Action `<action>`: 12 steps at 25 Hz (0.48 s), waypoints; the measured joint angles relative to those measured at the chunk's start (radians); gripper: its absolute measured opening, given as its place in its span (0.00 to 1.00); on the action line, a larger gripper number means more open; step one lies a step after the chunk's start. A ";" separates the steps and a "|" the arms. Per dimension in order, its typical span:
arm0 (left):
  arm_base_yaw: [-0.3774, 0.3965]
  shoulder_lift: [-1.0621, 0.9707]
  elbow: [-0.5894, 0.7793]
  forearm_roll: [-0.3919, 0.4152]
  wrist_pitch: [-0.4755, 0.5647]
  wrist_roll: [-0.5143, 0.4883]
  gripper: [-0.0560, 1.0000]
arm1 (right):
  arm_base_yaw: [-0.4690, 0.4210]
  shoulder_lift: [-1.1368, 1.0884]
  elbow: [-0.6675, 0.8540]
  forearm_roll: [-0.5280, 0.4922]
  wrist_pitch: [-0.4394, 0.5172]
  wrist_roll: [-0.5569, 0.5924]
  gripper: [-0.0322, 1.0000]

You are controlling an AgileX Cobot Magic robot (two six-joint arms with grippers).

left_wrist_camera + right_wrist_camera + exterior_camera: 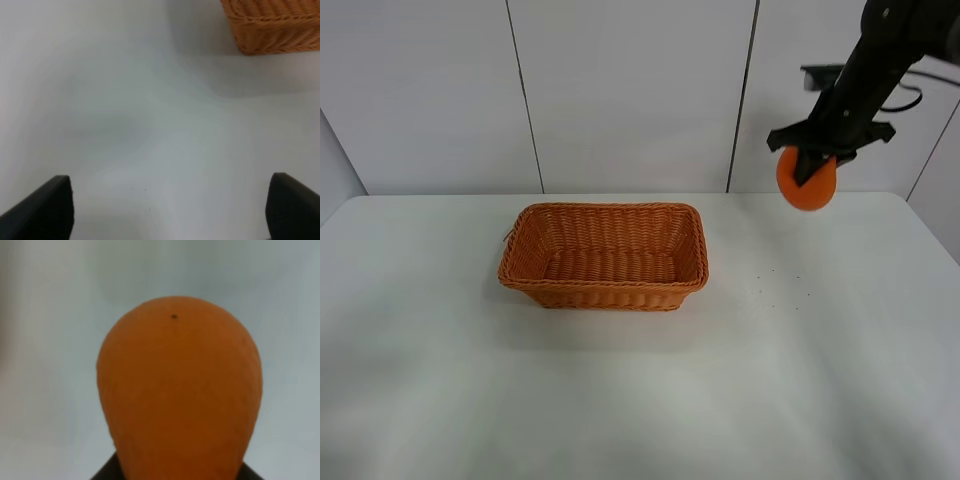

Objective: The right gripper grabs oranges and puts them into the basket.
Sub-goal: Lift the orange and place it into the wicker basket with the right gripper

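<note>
The right gripper [809,160] is clamped on the orange [808,192], holding it in the air above the white table [840,350], well to the right of the wicker basket [604,257], while the left gripper [170,210] hangs over the table with its fingers spread wide.

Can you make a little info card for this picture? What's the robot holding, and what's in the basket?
holding: the orange, gripped by the right gripper, up in the air
basket: on the white table, nothing inside
where the orange is: right of the basket, not above it
left gripper: open, holding nothing
</note>
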 joint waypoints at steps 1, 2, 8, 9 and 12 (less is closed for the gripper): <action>0.000 0.000 0.000 0.000 0.000 0.000 0.89 | 0.000 -0.016 -0.020 0.000 0.005 0.000 0.16; 0.000 0.000 0.000 0.000 0.000 0.000 0.89 | 0.000 -0.026 -0.035 0.001 0.009 0.000 0.16; 0.000 0.000 0.000 0.000 0.000 0.000 0.89 | 0.029 -0.030 -0.104 0.037 0.016 0.003 0.16; 0.000 0.000 0.000 0.000 0.000 0.000 0.89 | 0.049 -0.030 -0.113 0.037 0.017 0.004 0.16; 0.000 0.000 0.000 0.000 0.000 0.000 0.89 | 0.133 -0.030 -0.148 0.015 0.017 0.004 0.16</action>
